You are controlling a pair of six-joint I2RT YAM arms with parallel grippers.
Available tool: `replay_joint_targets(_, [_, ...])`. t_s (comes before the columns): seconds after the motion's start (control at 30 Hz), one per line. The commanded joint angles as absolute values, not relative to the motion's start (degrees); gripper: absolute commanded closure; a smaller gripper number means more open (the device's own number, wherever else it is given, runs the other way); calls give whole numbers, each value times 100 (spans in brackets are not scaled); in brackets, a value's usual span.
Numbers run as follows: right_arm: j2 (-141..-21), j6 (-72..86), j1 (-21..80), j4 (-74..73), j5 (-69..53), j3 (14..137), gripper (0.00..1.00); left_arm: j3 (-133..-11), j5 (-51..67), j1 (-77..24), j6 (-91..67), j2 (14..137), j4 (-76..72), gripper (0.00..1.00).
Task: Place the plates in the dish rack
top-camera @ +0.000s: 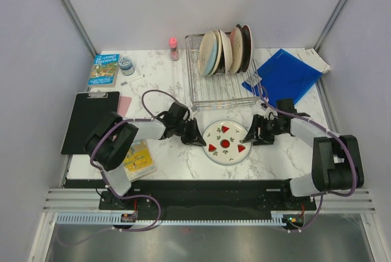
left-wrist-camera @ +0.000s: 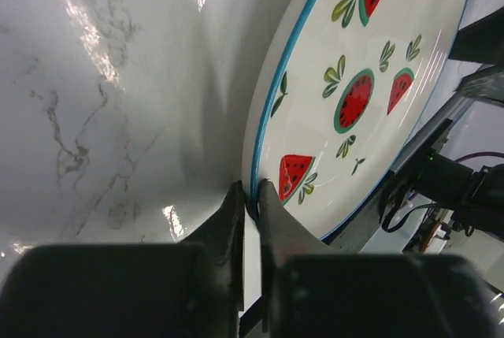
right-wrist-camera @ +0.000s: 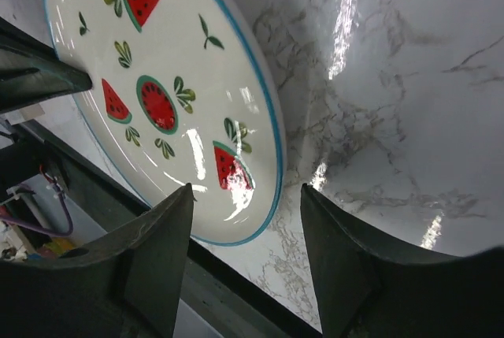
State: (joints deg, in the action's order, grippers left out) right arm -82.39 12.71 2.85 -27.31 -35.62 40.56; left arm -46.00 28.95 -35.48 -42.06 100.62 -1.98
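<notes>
The plate with red shapes lies on the marble table, just before the rack, whose far end holds other plates upright. The left gripper pinches its left rim. The right gripper stands spread at its right rim. Marble shows between the plate and the table's near edge. A folder lies beside the rack's right side, and grey walls enclose the table.

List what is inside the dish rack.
Several plates stand on edge, bunched at the far end of the rack, cream ones left, darker ones right. They overlap, so the count and most faces are hidden.
</notes>
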Motion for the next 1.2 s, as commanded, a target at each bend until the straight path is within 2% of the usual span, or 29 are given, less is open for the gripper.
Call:
replay_joint_targets(0.0, [-8559,1424,290,-2206,-4297,3806,36,-4237,3294,-3455,-4166,9976,-710,98])
replay_joint_targets(0.17, [-9122,1169,281,-2136,-4807,3858,36,-3753,4227,-3191,-3921,10195,-1582,98])
replay_joint_targets(0.4, [-9975,818,386,-1933,-5668,3911,38,-4253,4658,-3155,-4025,10722,-1705,98])
replay_joint_targets(0.53, [-9835,615,624,-1960,-5704,3867,43,-4552,4729,-3199,-4087,10907,-1714,98])
replay_joint_targets(0.63, [-9546,668,703,-1960,-5599,3876,59,-4518,4667,-3226,-4096,10890,-1688,98])
replay_joint_targets(0.67, [-9441,677,686,-1986,-5573,3893,71,-4509,4632,-3226,-4087,10829,-1644,98])
replay_joint_targets(0.73, [-9019,624,686,-2265,-5407,3955,86,-4491,4466,-3226,-3947,10723,-1381,97])
replay_joint_targets(0.77, [-8852,537,686,-2415,-5310,3999,100,-4483,4404,-3226,-3868,10610,-1302,96])
replay_joint_targets(0.8, [-8511,432,686,-2591,-5274,4043,100,-4482,4299,-3226,-3728,10539,-1240,93])
replay_joint_targets(0.83, [-8334,231,694,-3106,-5213,4226,100,-4500,4237,-3226,-3657,10486,-1030,81])
replay_joint_targets(0.93, [-7736,-243,685,-4186,-5176,4830,100,-4553,4166,-3164,-3157,10030,-609,57])
replay_joint_targets(1.07, [-7313,-474,825,-4965,-4897,5965,100,-4614,4140,-2927,-2278,9011,285,48])
replay_joint_targets(1.17, [-7443,-177,1088,-5019,-4755,7064,100,-4649,4087,-2550,-1382,7772,1140,41])
